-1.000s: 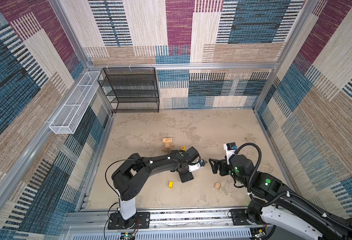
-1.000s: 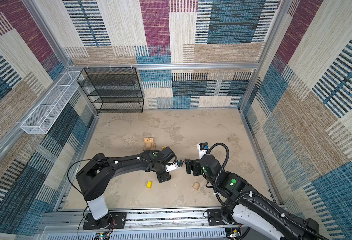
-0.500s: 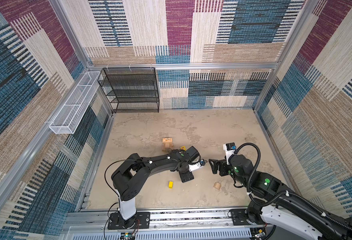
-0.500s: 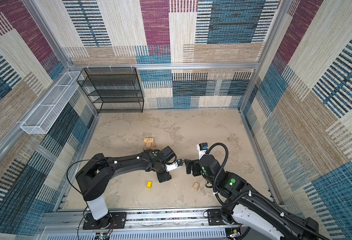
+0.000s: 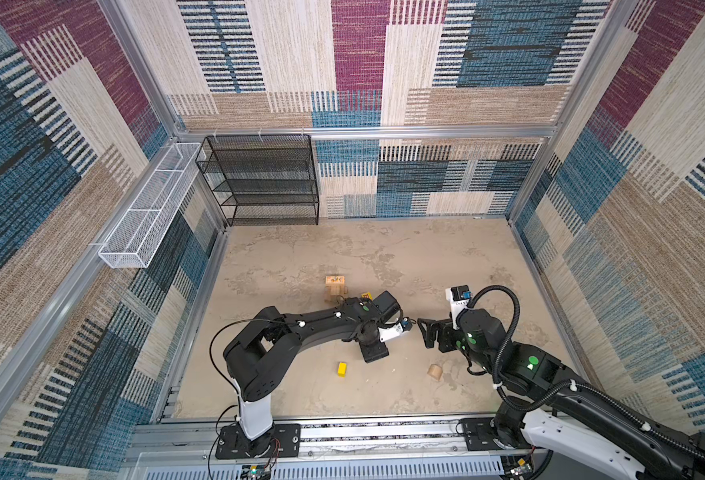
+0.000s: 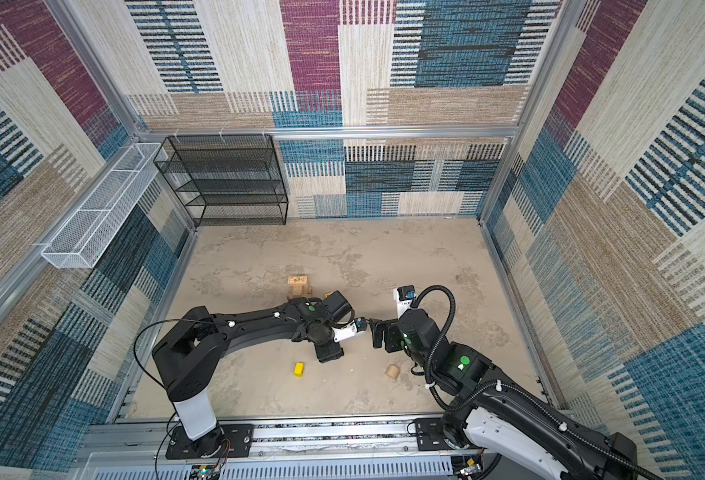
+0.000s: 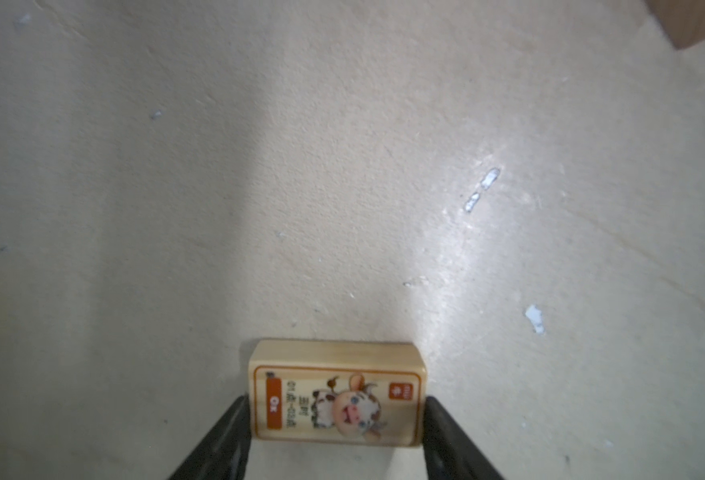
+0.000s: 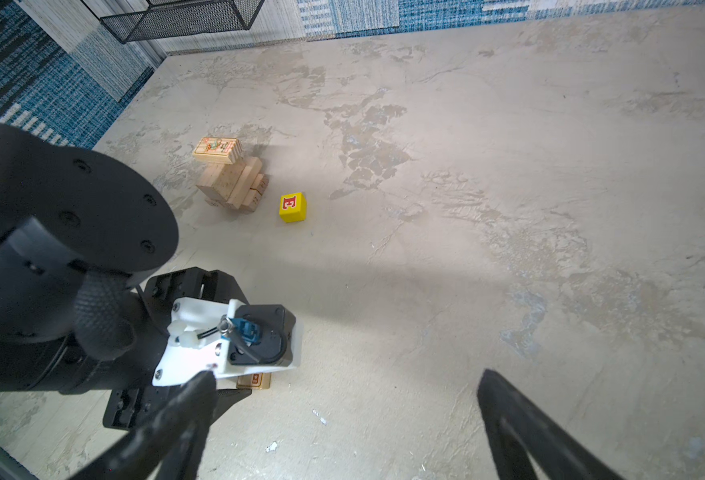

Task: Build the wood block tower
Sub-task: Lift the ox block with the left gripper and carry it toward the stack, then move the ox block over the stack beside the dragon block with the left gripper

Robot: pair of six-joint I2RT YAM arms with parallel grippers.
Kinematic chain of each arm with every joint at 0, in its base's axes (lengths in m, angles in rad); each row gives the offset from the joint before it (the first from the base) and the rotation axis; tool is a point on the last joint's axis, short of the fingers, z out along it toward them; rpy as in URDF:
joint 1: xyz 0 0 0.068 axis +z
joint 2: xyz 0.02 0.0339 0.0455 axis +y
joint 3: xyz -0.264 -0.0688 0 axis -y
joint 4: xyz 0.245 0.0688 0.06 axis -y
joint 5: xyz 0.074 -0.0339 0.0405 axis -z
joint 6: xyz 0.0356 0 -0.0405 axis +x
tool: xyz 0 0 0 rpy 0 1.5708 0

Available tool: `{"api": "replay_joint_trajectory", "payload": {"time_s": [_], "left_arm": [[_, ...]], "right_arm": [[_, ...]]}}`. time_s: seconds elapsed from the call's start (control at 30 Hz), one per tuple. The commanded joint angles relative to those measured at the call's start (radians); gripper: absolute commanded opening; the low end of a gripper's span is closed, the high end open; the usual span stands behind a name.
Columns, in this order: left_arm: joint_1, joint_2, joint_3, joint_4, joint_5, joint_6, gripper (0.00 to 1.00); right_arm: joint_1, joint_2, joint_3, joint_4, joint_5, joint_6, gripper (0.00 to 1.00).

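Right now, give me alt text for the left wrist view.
A tan wood block printed with a cartoon ox lies on the floor between the black fingers of the left gripper; whether they pinch it is unclear. Beige floor fills the rest, a brown object's corner at the edge.

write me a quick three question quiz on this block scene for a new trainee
1. True or false: the yellow lettered block sits on top of the tower.
2. What lies between the fingers of the left end effector? A) the ox picture block B) the rounded tan piece C) the plain yellow block
3. Fill in: the ___ end effector has its jaws wide apart with nothing between them.

Key
1. False: it stands on the table beside the tower.
2. A
3. The right end effector.
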Motion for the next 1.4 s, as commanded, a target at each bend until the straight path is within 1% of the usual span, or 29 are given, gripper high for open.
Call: {"api": "replay_joint_trajectory", "payload": {"time_s": [0.0,0.17,0.27,0.5,0.57,0.67,0.8,0.87,0.93,1.03,1.1,1.17,1.37], "left_arm": [[0.0,0.002,0.007,-0.019,0.015,-0.022,0.65],[-0.001,0.002,0.009,-0.022,0.009,-0.022,0.64],[-0.001,0.001,0.008,-0.025,0.005,-0.021,0.6],[-0.002,0.0,0.013,-0.032,0.002,-0.024,0.55],[-0.001,-0.005,0.014,-0.034,0.0,-0.026,0.5],[0.0,-0.023,0.013,-0.034,-0.01,-0.038,0.47],[0.001,-0.07,0.015,-0.034,-0.02,-0.068,0.39],[0.003,-0.106,0.022,-0.046,-0.022,-0.086,0.35],[0.006,-0.151,0.027,-0.052,-0.022,-0.108,0.33],[0.02,-0.227,0.033,-0.061,-0.034,-0.138,0.27],[0.041,-0.269,0.043,-0.075,-0.05,-0.164,0.16],[0.071,-0.316,0.055,-0.09,-0.068,-0.202,0.0],[0.162,-0.426,0.062,-0.103,-0.18,-0.35,0.0]], "right_arm": [[-0.001,0.0,-0.002,0.015,0.007,0.001,1.0],[0.0,-0.002,-0.002,0.013,0.006,0.001,1.0],[0.0,-0.006,-0.002,0.013,0.007,0.0,1.0],[0.0,-0.006,-0.002,0.013,0.008,0.0,1.0],[0.0,-0.005,-0.002,0.013,0.009,0.0,1.0],[0.0,-0.007,-0.003,0.012,0.011,0.001,1.0],[0.0,-0.009,-0.002,0.013,0.013,0.002,1.0],[0.0,-0.008,0.004,0.018,0.015,-0.001,1.0],[0.0,0.0,0.01,0.025,0.017,-0.01,1.0],[0.0,0.023,0.035,0.045,0.014,-0.027,1.0],[0.0,0.048,0.053,0.068,0.008,-0.045,1.0],[0.0,0.089,0.078,0.097,0.002,-0.071,1.0],[0.0,0.235,0.158,0.186,-0.021,-0.146,1.0]]}}
